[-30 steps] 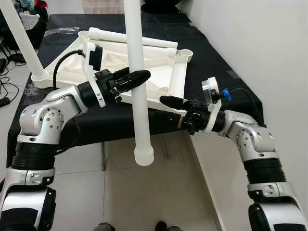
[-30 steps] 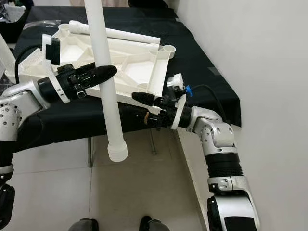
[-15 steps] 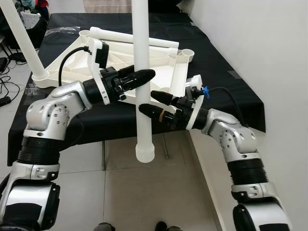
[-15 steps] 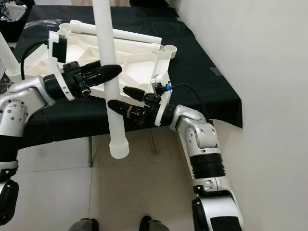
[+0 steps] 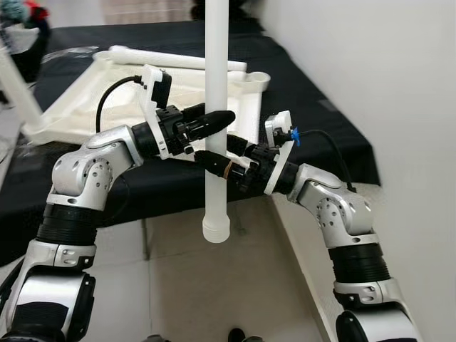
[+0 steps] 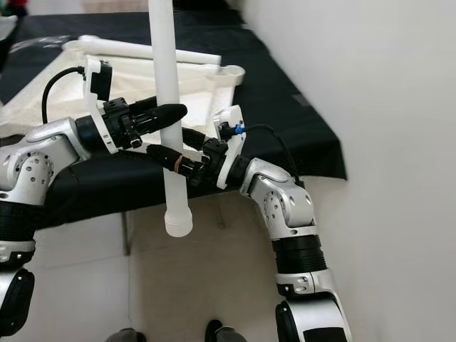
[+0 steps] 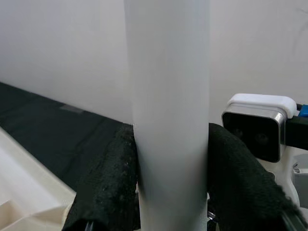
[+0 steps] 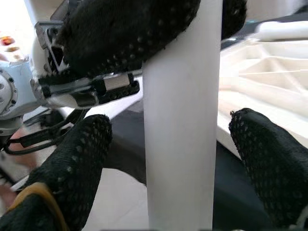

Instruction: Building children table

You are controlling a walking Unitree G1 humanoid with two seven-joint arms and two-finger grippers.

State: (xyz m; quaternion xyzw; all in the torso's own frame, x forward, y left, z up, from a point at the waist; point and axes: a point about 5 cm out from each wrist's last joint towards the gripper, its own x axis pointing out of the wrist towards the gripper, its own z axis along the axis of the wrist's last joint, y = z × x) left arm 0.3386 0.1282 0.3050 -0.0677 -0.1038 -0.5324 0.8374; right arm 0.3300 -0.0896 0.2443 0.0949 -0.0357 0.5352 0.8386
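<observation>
Left gripper (image 5: 214,121) clamps an upright white table leg (image 5: 216,107) before the upturned tabletop (image 5: 85,107); right gripper (image 5: 217,160) straddles it below, fingers spread. If the right closes off-centre, the leg could tilt or slip

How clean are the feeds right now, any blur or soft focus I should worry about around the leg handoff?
Left eye view: background tabletop smeared by motion, arms sharper. Right eye view: same smear. Left wrist view: white table leg close and soft, evenly lit, left gripper clamped on it. Right wrist view: right gripper fingers sharp, open around the leg; tabletop behind bright, slightly washed out.
</observation>
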